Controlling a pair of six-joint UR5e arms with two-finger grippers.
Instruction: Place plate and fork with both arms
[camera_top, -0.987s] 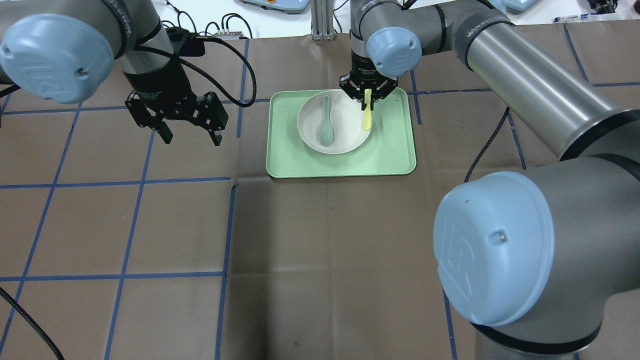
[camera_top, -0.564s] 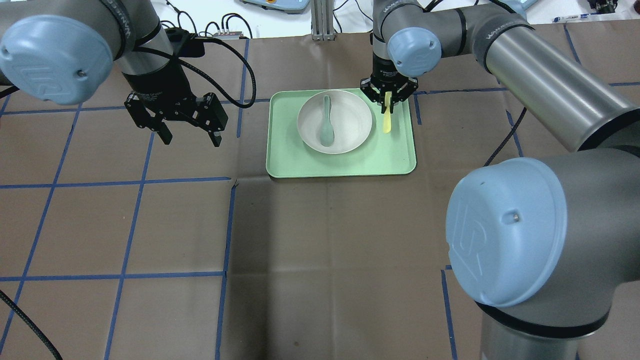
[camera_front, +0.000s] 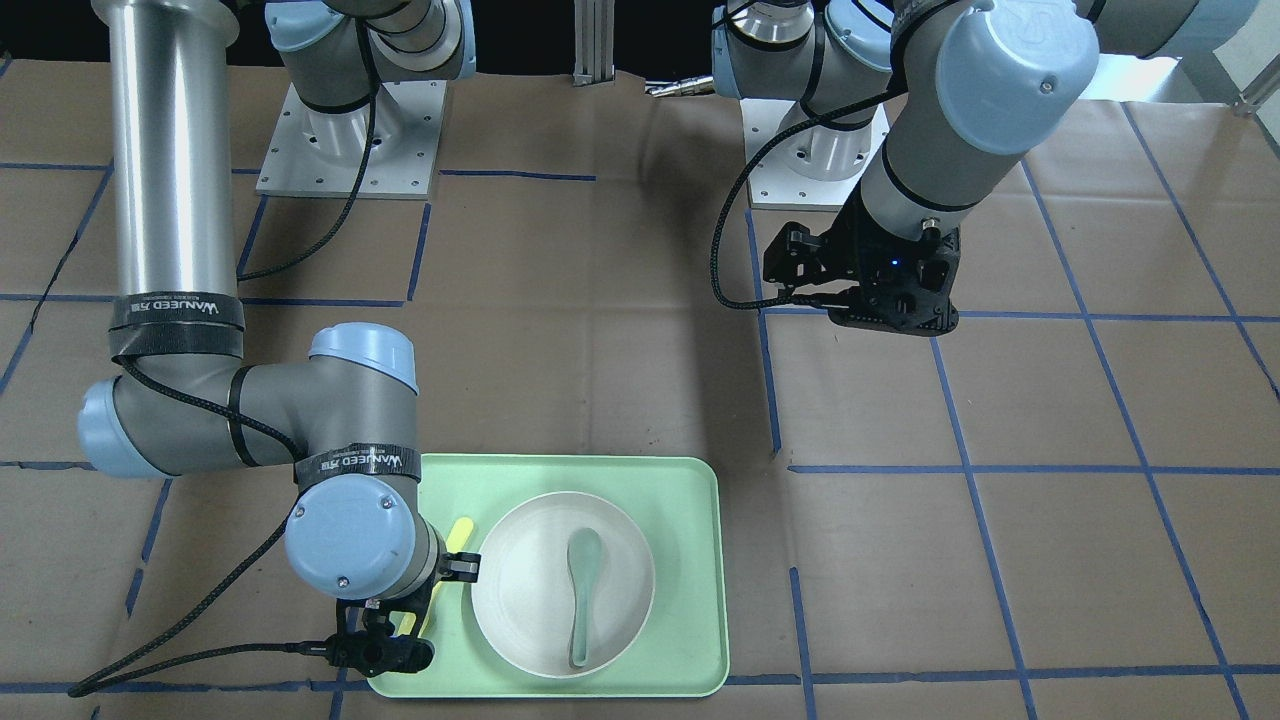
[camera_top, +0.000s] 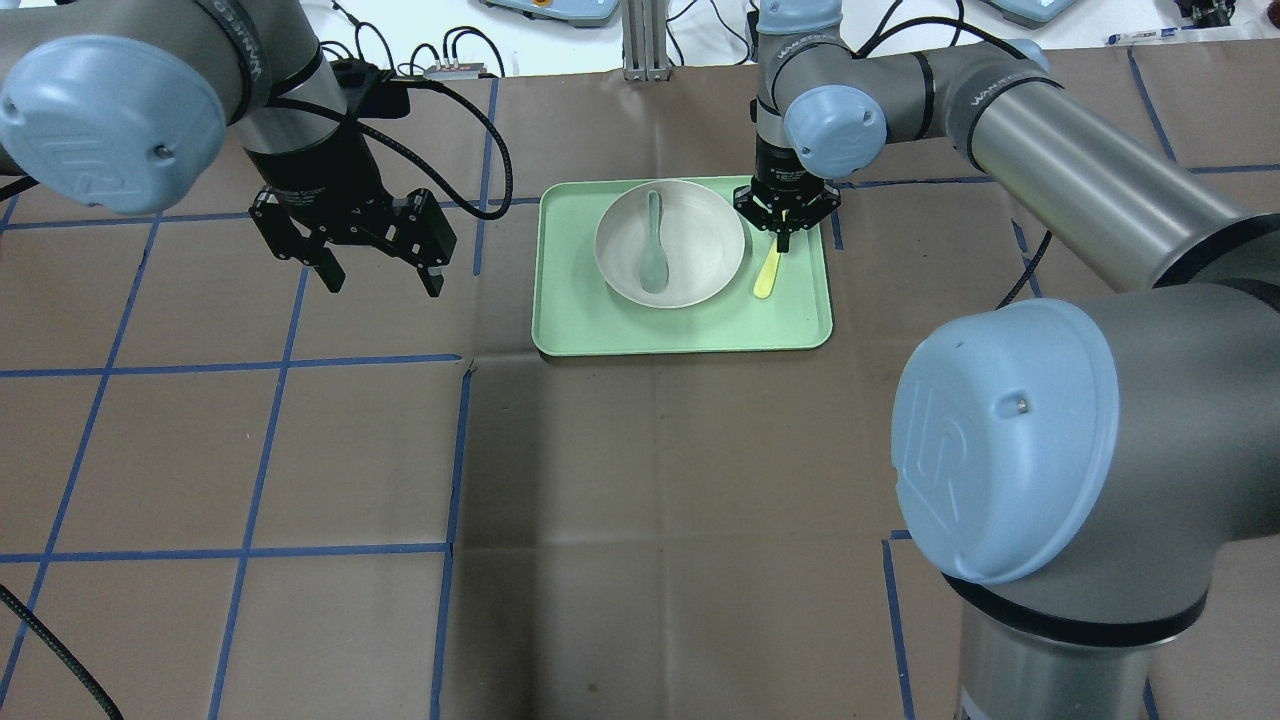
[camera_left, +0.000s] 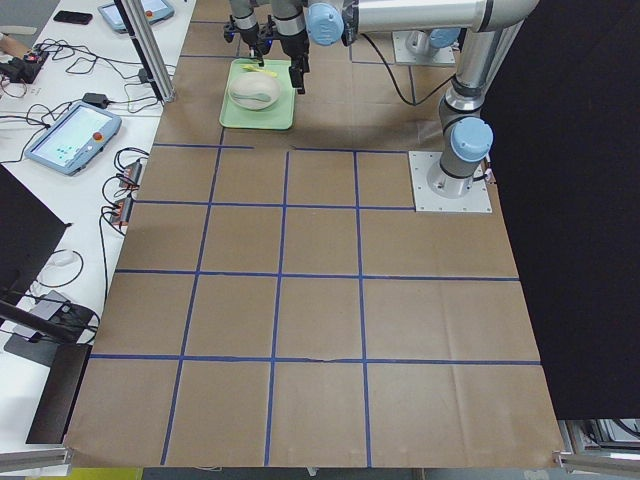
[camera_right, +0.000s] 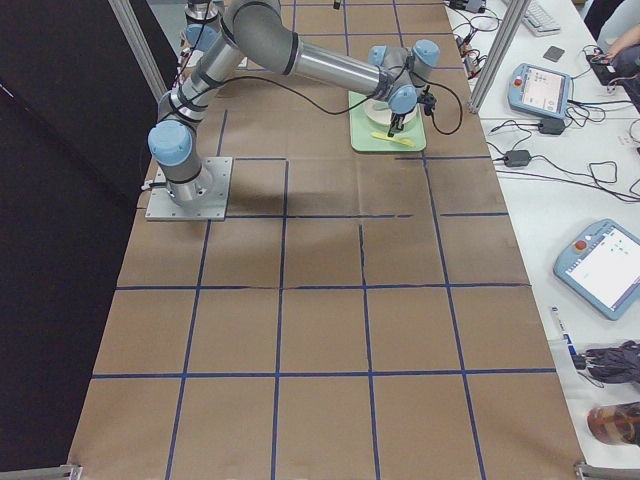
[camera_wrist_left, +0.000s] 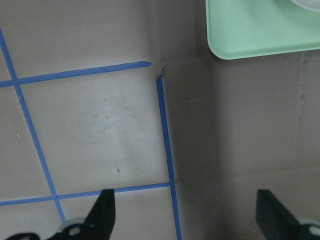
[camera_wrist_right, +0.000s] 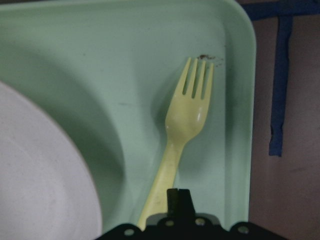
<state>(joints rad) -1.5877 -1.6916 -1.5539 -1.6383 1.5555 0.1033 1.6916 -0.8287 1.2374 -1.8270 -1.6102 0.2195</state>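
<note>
Right claw (camera_top: 786, 235) clenched on nothing just above the fork (camera_top: 766, 275), over the right side of the tray (camera_top: 680, 330).
In the overhead view the fork slants out from under the pinched fingers, tines low on the mint-green tray floor, just right of the plate (camera_top: 700, 250) and apart from it. The plate sits mid-tray, a grey-green spoon (camera_top: 653, 250) lying inside it. In the upper left, the left claw (camera_top: 382, 282) hangs spread wide above the brown worktop (camera_top: 640, 500), grasping nothing.

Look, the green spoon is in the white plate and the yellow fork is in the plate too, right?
Not quite. The spoon is in the plate, but the fork is not. It is on the green tray, beside the plate. The right wrist-mounted view shows this.
</note>
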